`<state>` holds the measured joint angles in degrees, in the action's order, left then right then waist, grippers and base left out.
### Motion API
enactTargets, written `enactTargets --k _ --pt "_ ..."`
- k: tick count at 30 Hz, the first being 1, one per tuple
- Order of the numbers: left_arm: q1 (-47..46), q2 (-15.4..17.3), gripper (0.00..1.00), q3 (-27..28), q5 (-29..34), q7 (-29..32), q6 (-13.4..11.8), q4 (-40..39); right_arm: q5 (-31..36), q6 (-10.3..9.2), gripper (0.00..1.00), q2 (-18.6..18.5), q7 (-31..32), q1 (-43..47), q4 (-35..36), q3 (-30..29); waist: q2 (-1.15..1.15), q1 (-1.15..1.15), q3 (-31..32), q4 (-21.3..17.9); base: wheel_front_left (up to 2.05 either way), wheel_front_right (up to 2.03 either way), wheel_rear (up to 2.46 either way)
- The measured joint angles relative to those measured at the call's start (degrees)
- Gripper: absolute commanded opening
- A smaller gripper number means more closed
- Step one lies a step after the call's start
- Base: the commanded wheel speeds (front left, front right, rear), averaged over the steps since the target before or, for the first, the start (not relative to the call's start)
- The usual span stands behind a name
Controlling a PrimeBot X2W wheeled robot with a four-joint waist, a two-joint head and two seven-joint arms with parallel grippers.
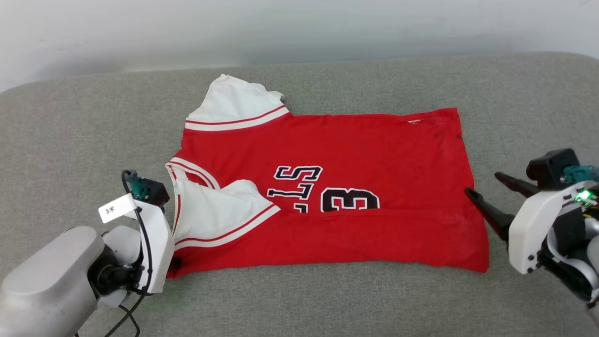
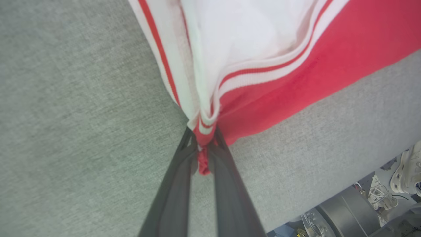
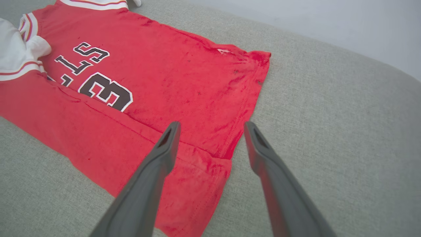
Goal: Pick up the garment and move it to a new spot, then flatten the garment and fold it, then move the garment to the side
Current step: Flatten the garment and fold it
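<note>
Soft, light, limp garment [image 1: 374,150] lies half-folded on the grey fabric bench [image 1: 70,140], left tool [image 2: 202,138] clenched on its sleeve-side corner, right tool [image 3: 212,126] released over the hem corner, probably the next hold.

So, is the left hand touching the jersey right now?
Touching. In the left wrist view the left hand has both fingers closed on a bunched corner of the jersey, red cloth squeezed between them.
</note>
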<state>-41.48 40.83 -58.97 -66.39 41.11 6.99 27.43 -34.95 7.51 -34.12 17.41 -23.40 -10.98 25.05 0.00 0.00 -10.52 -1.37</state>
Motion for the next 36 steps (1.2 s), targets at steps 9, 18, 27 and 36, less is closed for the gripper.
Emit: enactTargets --k 9,18,27,36 --pt "0.18 3.47 0.00 -0.49 0.67 -3.50 0.34 -6.32 -3.02 0.00 1.00 -7.39 15.71 -5.25 5.72 4.36 0.00 0.00 2.28 1.07 0.00 0.00 0.00" --pt "-0.64 4.57 0.00 -0.68 1.60 -4.59 0.35 -11.55 -11.50 -0.01 1.00 -11.36 36.65 -8.18 5.63 7.91 0.00 0.00 1.04 1.93 0.00 0.00 0.00" --pt "-2.37 4.25 0.00 -0.24 2.69 -5.50 0.08 -12.93 -11.95 -0.01 1.00 -4.91 36.73 -6.31 -2.64 6.86 0.00 0.01 -2.54 2.71 0.00 0.00 0.00" --pt "-2.33 3.78 0.00 -0.24 2.69 -6.27 0.04 -12.51 -12.41 -0.12 1.00 -2.55 31.77 -4.85 -7.69 9.42 0.00 0.00 -4.42 3.32 0.00 0.00 0.00"
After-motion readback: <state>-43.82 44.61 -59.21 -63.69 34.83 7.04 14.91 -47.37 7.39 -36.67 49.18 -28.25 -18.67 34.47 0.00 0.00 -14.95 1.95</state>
